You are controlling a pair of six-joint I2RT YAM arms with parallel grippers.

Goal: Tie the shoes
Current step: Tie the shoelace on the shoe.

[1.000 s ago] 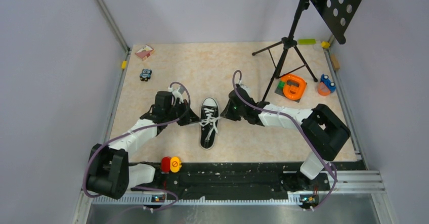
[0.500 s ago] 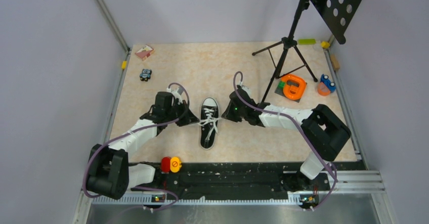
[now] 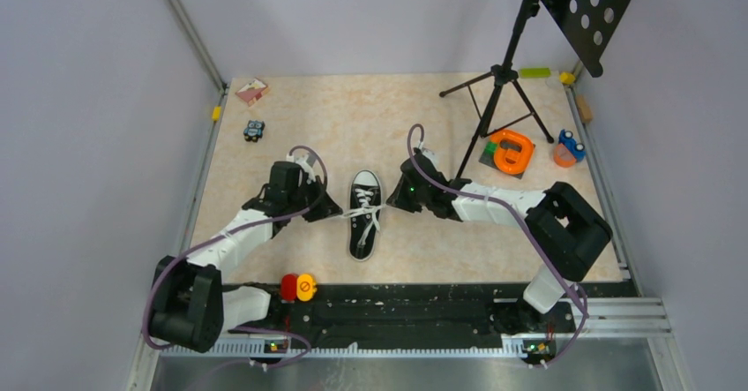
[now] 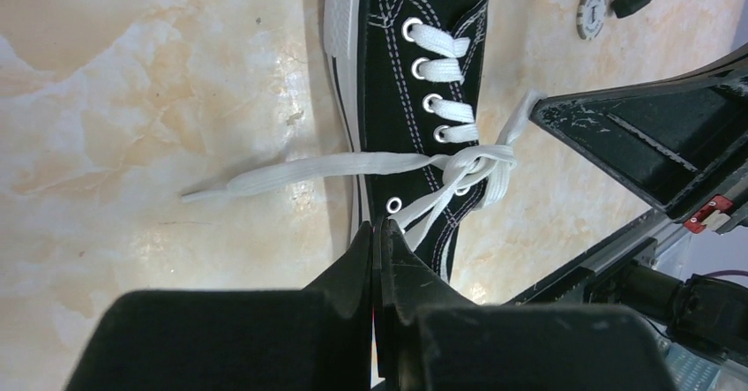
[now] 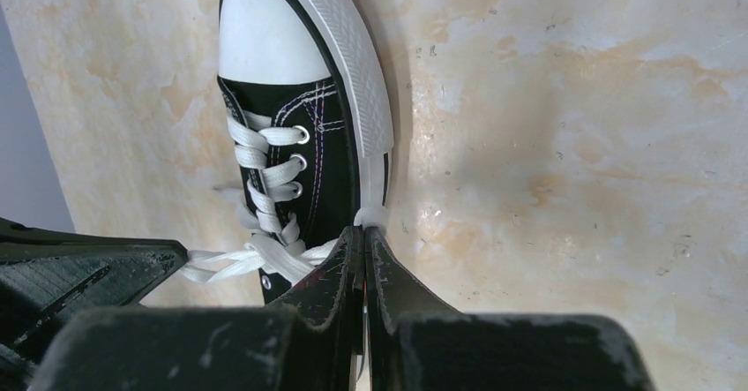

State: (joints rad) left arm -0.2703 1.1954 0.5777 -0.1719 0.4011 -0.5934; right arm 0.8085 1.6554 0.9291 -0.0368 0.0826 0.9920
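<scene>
Sneaker (image 3: pixel 364 214), black with a white toe cap, sits at centre frame on the table (image 3: pixel 423 109), toe pointing away. My left fingers (image 4: pixel 357 259) and right fingers (image 5: pixel 388 276) flank it, each pinched closed on its white laces (image 4: pixel 459 166).

The left end effector (image 4: pixel 377 232) is clamped on a white lace strand (image 4: pixel 430 201) running ahead-right to the knot (image 4: pixel 476 163) on the black canvas sneaker with white sole (image 4: pixel 388 100). Another lace end (image 4: pixel 265 179) trails left across the beige marbled tabletop (image 4: pixel 132 100).
</scene>
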